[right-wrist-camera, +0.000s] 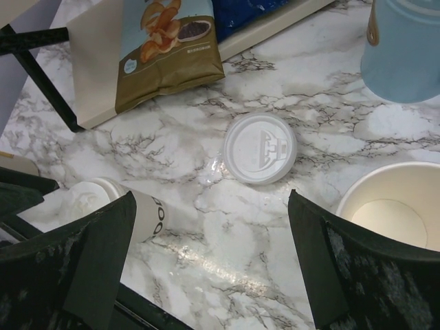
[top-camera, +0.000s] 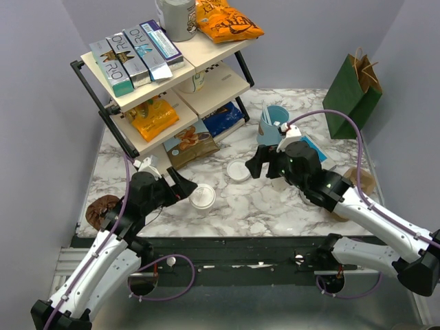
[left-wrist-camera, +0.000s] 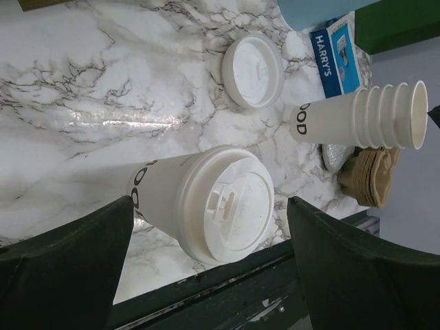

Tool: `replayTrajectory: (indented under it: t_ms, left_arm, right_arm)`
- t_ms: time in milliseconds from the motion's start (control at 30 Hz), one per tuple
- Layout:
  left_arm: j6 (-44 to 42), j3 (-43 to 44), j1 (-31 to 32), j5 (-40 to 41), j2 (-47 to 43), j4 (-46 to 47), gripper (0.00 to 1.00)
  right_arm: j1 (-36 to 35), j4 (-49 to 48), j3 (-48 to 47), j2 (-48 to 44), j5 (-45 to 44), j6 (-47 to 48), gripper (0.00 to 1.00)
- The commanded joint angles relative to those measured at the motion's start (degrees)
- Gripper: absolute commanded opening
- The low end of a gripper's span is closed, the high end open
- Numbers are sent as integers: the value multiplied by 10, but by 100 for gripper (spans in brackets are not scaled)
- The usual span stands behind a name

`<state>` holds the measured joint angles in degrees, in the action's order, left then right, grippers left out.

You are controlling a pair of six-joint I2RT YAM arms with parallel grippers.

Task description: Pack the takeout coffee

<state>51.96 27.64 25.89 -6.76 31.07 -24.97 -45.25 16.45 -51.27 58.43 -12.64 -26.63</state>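
Grasping was our step: left gripper [top-camera: 184, 188] and right gripper [top-camera: 260, 163] gaped empty, so we judged clasping the takeout coffee [left-wrist-camera: 213, 206] next.

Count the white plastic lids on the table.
2. A loose lid lies flat on the table centre; the other lid caps the takeout coffee by the front edge. Others may be hidden from view.

Pale lilac walls [top-camera: 309, 34] are closing in a marble table [top-camera: 261, 206] on three sides. A black-framed shelf [top-camera: 210, 49] with cream boards, tiered, is standing slantwise at the far left corner. Soft light is falling from above, glinting off the marble in a bright streak [left-wrist-camera: 124, 120].
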Motion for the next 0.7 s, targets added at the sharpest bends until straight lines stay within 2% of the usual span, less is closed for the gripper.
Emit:
replayTrajectory:
  t_ms: [0,200,267,300,333,400,500,567,667]
  left_arm:
    - [-20,29,0,23,3,-38,99]
    - [-31,51,0,17,11,-62,99]
    - [-32,55,0,16,11,-84,99]
    - [-32,57,0,17,10,-93,99]
    - [-30,59,0,25,5,-104,99]
    - [-28,65,0,34,-4,-133,99]
    - [-20,69,0,48,-24,-160,99]
    - [-16,77,0,58,-34,-181,99]
    - [-11,84,0,63,-41,-207,99]
  right_arm:
    - [4,51,-40,4,-20,41,100]
    - [7,122,-95,55,-3,65,100]
    - [6,112,-95,59,46,91,100]
    - [6,98,-83,57,86,150,99]
    - [6,82,-74,56,181,176,99]
    - [-17,36,-50,51,240,237,99]
    - [-116,1,-38,65,224,327,99]
    - [-164,-41,-20,85,208,353,100]
    - [-178,-89,-9,122,189,345,100]
